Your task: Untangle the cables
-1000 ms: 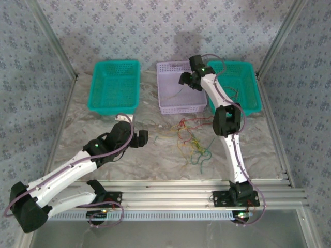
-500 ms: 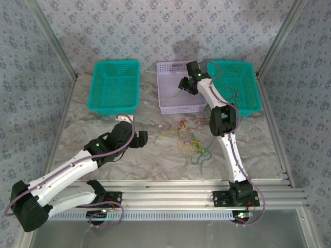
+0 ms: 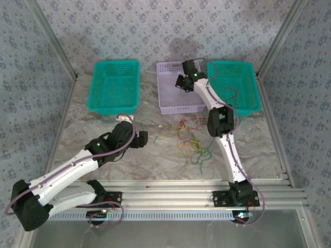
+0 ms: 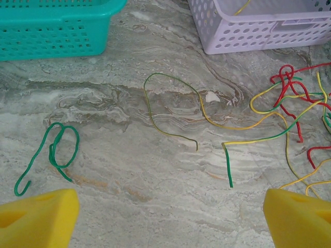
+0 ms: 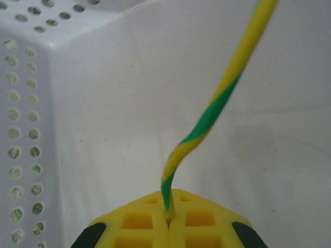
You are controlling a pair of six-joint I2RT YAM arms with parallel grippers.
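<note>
Over the lilac basket (image 3: 178,108): right fingers (image 5: 164,226) are pinched fully together on one yellow-green cable (image 5: 217,103), which sticks up from between the tips against the basket's pale inside.
Left fingers (image 3: 140,138): spread wide, gripping nothing, hanging well above the desk (image 3: 155,163) just left of the pile (the yellow tips sit in the bottom corners of the wrist view).
Cables (image 3: 191,137): main tangle of red, yellow and green strands lies on the desk in front of the lilac basket, between the two arms.
Strays: a green cable (image 4: 57,150) looped off by itself on the left, and a green-yellow arc (image 4: 170,111) near the tangle's edge.
Right teal basket (image 3: 251,109): a few thin wires lie inside.
Left teal basket (image 3: 111,107): back left of the desk.
</note>
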